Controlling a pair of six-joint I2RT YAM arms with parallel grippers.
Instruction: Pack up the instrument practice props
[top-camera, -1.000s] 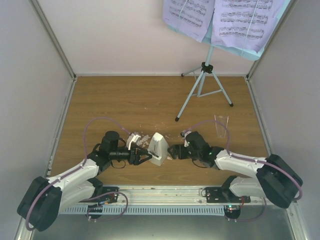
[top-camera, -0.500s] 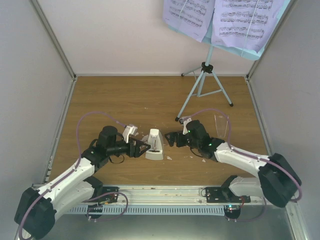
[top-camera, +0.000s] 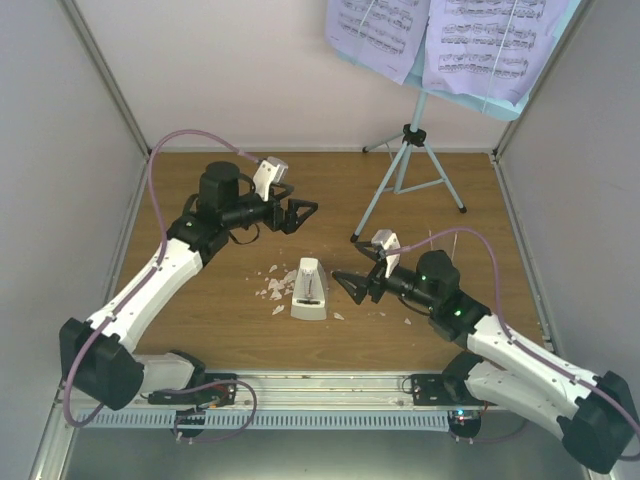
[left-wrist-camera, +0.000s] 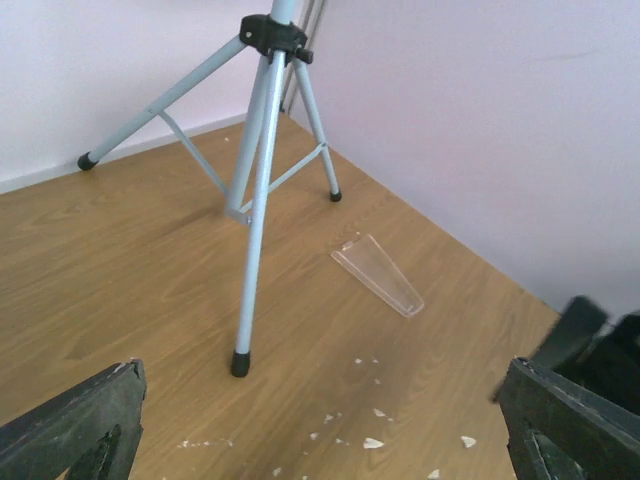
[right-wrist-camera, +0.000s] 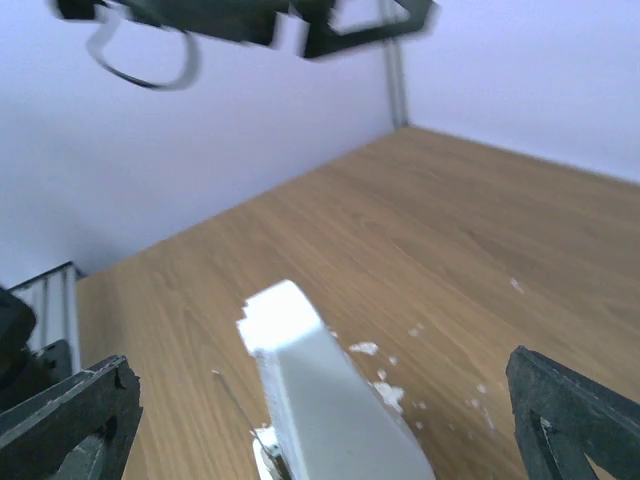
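Nothing is packed yet, as far as you can see, and no box or case shows in any view.

The wood-grain table (top-camera: 250, 190) is closed in by pale walls (top-camera: 90, 150) on the left, far and right sides, so your only unwalled side is the near edge, where the arm bases sit.

The light-blue tripod music stand (top-camera: 408, 170) stands fully opened in the far right corner. Its perforated desk is up at the top of the view and carries the pale lavender sheet-music pages (top-camera: 378, 30), which hang over the front of it. I judge this the bulkiest job left. One foot of the stand reaches toward the table's middle, near your right arm, so sweep carefully there.

The left gripper (top-camera: 303, 211) hangs over the far middle of the table, jaws spread wide and empty, pointing at the tripod legs. The left half of the table gives it the most room to move.

The right gripper (top-camera: 345, 282) is raised, just beside the small white pyramid-shaped metronome (top-camera: 309, 291), jaws spread wide and holding nothing. The metronome sits on the table near the middle, apart from both grippers.

A clear plastic wedge (left-wrist-camera: 378, 274) lies flat toward the right wall, well apart from the metronome; it may be its cover.

Scattered white crumbs (top-camera: 272, 290) lie around the metronome's base.
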